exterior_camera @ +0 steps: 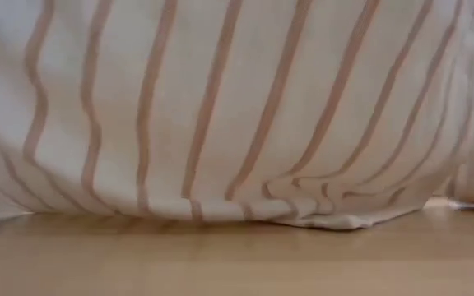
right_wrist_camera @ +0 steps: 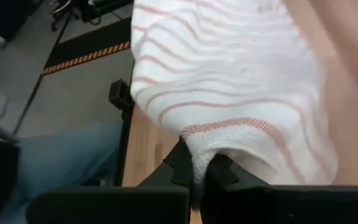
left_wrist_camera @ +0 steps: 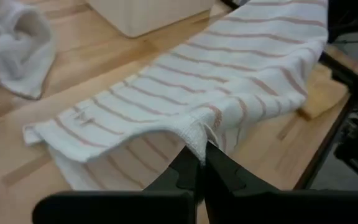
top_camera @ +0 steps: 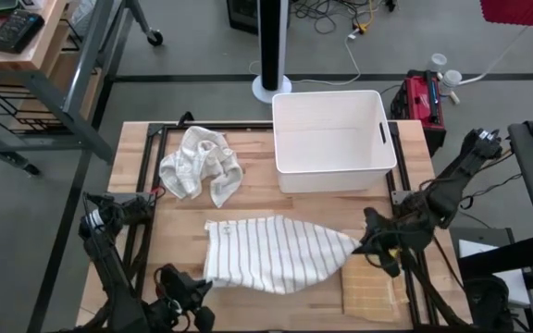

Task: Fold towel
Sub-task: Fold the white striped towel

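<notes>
The white towel with thin reddish stripes point(top_camera: 271, 252) hangs from my two grippers over the near half of the table and fills the low view point(exterior_camera: 220, 107). My left gripper point(left_wrist_camera: 201, 157) is shut on its near left corner, at the table's near edge point(top_camera: 202, 279). My right gripper point(right_wrist_camera: 201, 163) is shut on its right end point(top_camera: 359, 245), where the cloth bunches to a point. A crumpled white towel point(top_camera: 202, 166) rests on the table behind it. My left gripper pinches the striped towel's hemmed edge point(left_wrist_camera: 199, 134) at the near left corner between its two fingers, coming slanted downward from the table's left. The cloth beside the fingers is raised high; the rest hangs down to the table. My right gripper pinches the bunched right end at the red-banded hem point(right_wrist_camera: 229, 129), several layers gathered together, coming from the table's right. The end is raised off the wood, and the cloth runs from it toward the left.
A white plastic bin point(top_camera: 333, 141) stands at the far right of the table. A tan folded cloth point(top_camera: 370, 291) lies at the near right corner, partly under the striped towel's end. A person's blue-clad leg point(right_wrist_camera: 61, 155) shows beyond the table's edge.
</notes>
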Available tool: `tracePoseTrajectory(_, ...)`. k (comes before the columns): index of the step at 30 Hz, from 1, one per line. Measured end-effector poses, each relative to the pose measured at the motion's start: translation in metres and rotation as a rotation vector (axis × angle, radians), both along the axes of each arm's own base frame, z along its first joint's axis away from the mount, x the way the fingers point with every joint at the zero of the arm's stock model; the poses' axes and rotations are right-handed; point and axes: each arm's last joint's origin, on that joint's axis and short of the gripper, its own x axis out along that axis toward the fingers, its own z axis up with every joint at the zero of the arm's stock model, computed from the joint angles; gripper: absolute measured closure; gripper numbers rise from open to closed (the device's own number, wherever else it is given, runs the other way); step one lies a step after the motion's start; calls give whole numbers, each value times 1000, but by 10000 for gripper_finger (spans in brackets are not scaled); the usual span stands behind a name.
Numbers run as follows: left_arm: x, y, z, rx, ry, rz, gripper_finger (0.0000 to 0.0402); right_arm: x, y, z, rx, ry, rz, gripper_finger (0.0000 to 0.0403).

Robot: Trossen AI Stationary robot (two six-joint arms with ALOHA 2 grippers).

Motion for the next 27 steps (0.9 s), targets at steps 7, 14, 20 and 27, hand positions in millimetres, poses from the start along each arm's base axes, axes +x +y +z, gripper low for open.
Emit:
tracePoseTrajectory(7,0,-5,32,35,-142,-67,401,-4,-5,40,-48,-68,20,403)
tracePoseTrajectory(14,3,-1,87,125,-205,-173,401,-9,-12,85,-90,-161,48,403)
tracePoseTrajectory(20,-1,10,131,284,-244,-245,401,-16,-18,124,-91,-279,91,403)
tracePoseTrajectory(27,-18,32,161,394,-331,-226,401,-26,-25,155,0,-361,138,403)
